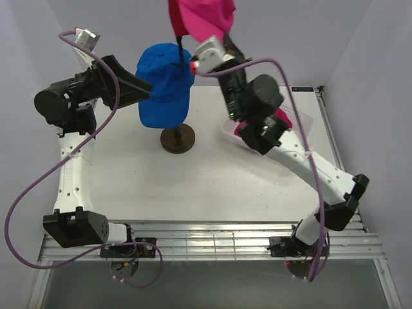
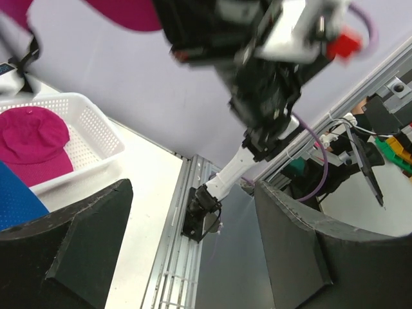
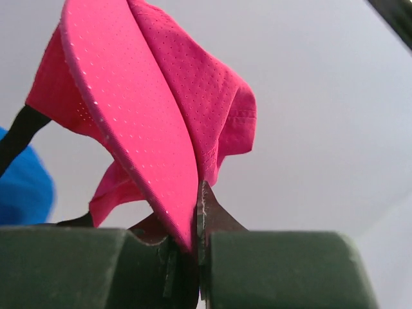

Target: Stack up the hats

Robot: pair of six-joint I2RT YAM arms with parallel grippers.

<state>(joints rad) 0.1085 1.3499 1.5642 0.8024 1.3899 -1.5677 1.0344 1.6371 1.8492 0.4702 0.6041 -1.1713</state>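
Observation:
A bright blue hat [image 1: 164, 84] sits on the cream head's dark stand [image 1: 177, 138]. My left gripper [image 1: 140, 90] is open just left of it, touching nothing. Between its fingers [image 2: 77, 244] the left wrist view shows the table edge and my right arm. My right gripper [image 1: 224, 37] is raised above and right of the blue hat, shut on the brim of a magenta pink hat [image 1: 201, 16]. The right wrist view shows that pink hat [image 3: 148, 116] pinched at the brim's edge, with the blue hat [image 3: 22, 187] at the far left. A second pink hat [image 2: 32, 145] lies in the basket.
The white mesh basket [image 2: 84, 129] stands at the table's back right, partly hidden in the top view by the right arm [image 1: 257, 103]. The slatted metal rail [image 1: 212, 241] runs along the near edge between the arm bases. Purple cables loop off both arms.

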